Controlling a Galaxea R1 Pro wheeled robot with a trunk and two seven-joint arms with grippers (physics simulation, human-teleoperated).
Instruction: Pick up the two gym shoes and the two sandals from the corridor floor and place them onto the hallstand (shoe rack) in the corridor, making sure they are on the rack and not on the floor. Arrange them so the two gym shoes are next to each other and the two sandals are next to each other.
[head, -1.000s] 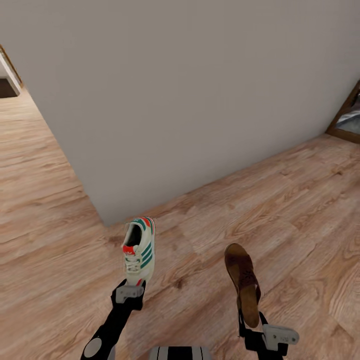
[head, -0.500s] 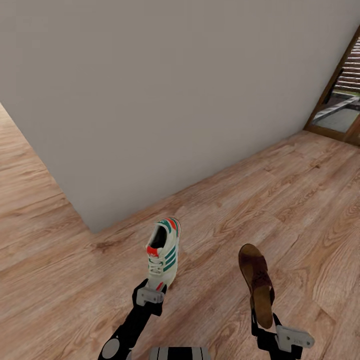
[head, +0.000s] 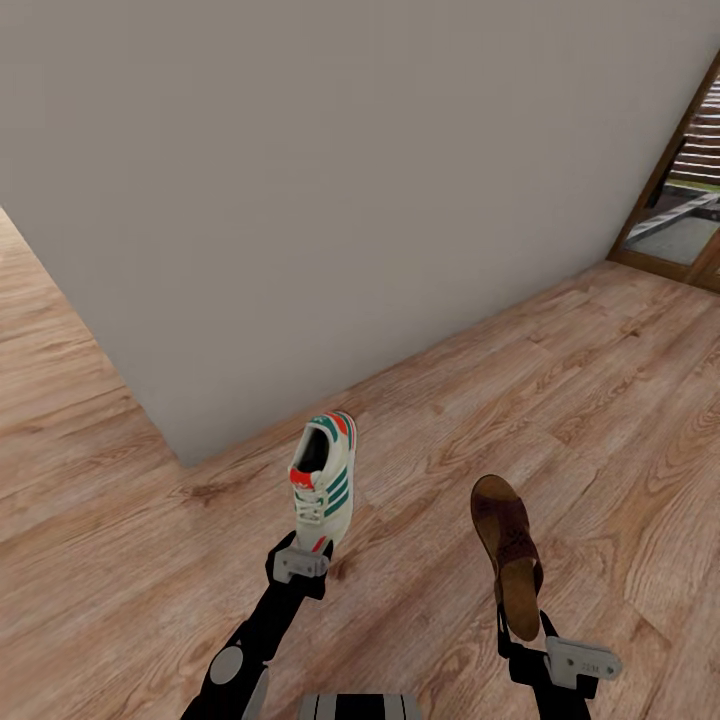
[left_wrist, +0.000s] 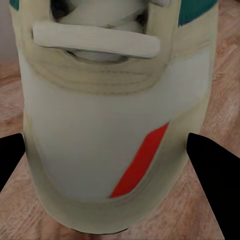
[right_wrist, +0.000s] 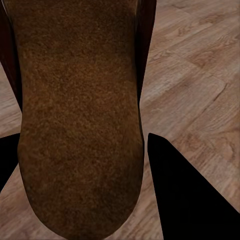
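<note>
Gym shoe (head: 323, 482), one item: white lace-up with green side stripes and red-orange patches. Clamped at its toe end between the fingers of the left gripper (head: 301, 563), above the corridor floor (head: 560, 400). Long axis runs straight out from the fingertips, heel end and open collar farthest from them, sole turned away from the head camera. In the left wrist view the toe cap (left_wrist: 117, 150) with its red slash lies between the two dark fingertips (left_wrist: 212, 167), one to either side.

Sandal (head: 508, 555), one item: dark brown perforated strap, tan footbed. Clenched at its heel end by the right gripper (head: 535, 650). Long axis extends away from the fingers, strap end farthest out, footbed facing up toward the head camera. In the right wrist view the brown footbed (right_wrist: 77, 115) sits between the two black fingers (right_wrist: 185, 190).

Surroundings: plain grey wall (head: 330, 190) with an outside corner ahead of both shoes; wood-framed doorway (head: 680, 200) beyond the right gripper.
</note>
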